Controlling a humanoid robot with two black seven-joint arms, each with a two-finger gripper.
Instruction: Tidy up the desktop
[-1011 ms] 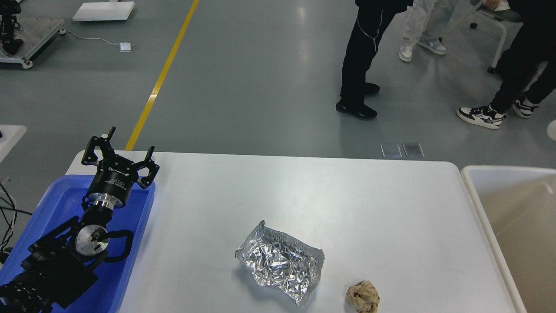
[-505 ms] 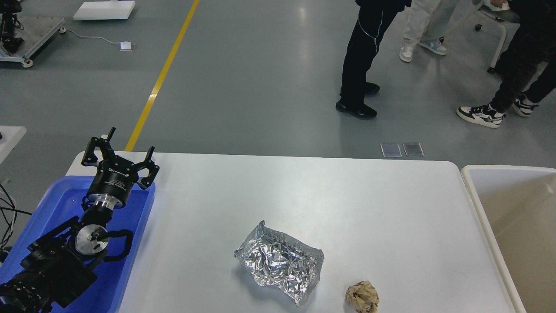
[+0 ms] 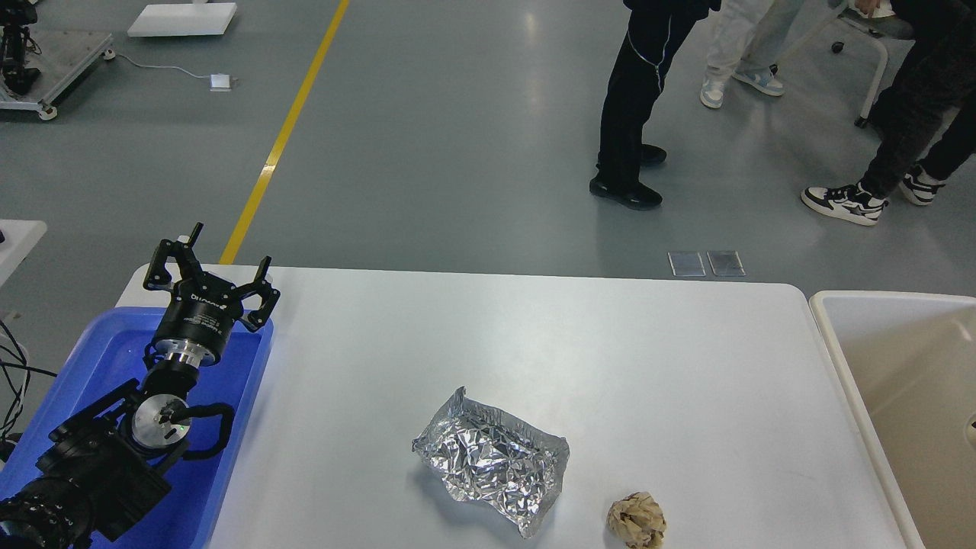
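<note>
Head view. The desktop (image 3: 473,335) fills the lower middle of the view, flat and white; taken as landmark, a blue tray (image 3: 114,358) lies against its left edge and a cream tub (image 3: 839,320) stands just off its right edge. On the desktop, toward its near edge, lies a crumpled foil sheet (image 3: 492,457); just to the right of the foil and nearer me sits a small crumpled paper ball (image 3: 637,520), apart from it. I judge the foil light, thin and easily crushed, with slick faces, so I would pinch a raised fold at its rim rather than press down flat; the paper ball looks light and springy, best taken across its middle. My left gripper (image 3: 210,267) is held above the far end of the tray, at the desktop's far left corner; its fingers are spread wide, holding nothing and touching nothing. My right gripper does not appear in this view, so I cannot tell its state.
</note>
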